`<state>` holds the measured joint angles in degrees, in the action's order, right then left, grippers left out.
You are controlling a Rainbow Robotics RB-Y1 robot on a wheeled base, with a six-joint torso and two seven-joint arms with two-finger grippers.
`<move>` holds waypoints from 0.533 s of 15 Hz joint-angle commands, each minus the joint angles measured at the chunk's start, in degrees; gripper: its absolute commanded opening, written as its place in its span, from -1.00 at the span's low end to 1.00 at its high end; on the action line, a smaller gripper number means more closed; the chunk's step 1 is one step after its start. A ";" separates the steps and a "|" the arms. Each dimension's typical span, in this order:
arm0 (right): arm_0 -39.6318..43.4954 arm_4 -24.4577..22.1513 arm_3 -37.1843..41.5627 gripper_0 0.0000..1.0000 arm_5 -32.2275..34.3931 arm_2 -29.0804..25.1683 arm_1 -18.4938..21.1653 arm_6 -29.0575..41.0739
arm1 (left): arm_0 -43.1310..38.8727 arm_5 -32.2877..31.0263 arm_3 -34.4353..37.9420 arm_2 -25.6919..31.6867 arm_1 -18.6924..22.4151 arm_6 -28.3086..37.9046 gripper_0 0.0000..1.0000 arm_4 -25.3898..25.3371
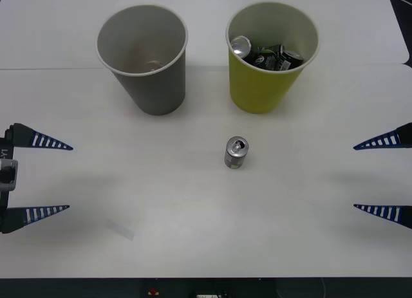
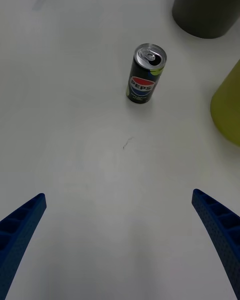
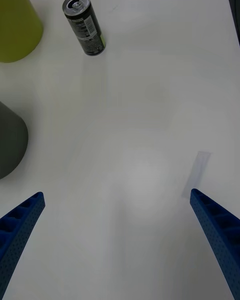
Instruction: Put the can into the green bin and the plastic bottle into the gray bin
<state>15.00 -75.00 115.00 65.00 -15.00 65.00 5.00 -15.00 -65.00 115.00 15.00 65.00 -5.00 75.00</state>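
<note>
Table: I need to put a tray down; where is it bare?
Bare: the table nearer the robot than the Pepsi can, between the open left hand and open right hand. Crowded: gray bin, green bin.

Lab test bench: bare white table (image 1: 193,246).

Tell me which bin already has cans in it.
The green bin, on the robot's right side of the table: several dark cans lie inside it. The gray bin beside it looks empty of cans.
</note>
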 commanded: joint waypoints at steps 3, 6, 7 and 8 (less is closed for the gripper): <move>-0.68 0.03 -0.92 1.00 -1.81 0.85 -0.31 -0.69 | 0.00 0.00 0.00 0.00 0.00 0.00 1.00 0.00; -0.68 0.03 -1.09 1.00 -1.90 1.03 -0.40 -0.25 | 0.00 0.00 0.00 0.00 0.00 0.00 1.00 0.00; -0.68 0.03 -1.27 1.00 -1.90 1.20 -0.58 -0.17 | 0.00 0.00 0.00 0.00 0.00 0.00 1.00 0.00; -0.68 0.03 -1.71 1.00 -1.90 1.38 -1.10 -0.17 | 0.00 0.00 0.00 0.00 0.00 0.00 1.00 0.00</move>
<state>14.33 -74.98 113.60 63.11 -13.76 64.26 4.81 -15.00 -65.00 115.00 15.00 65.00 -5.00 75.00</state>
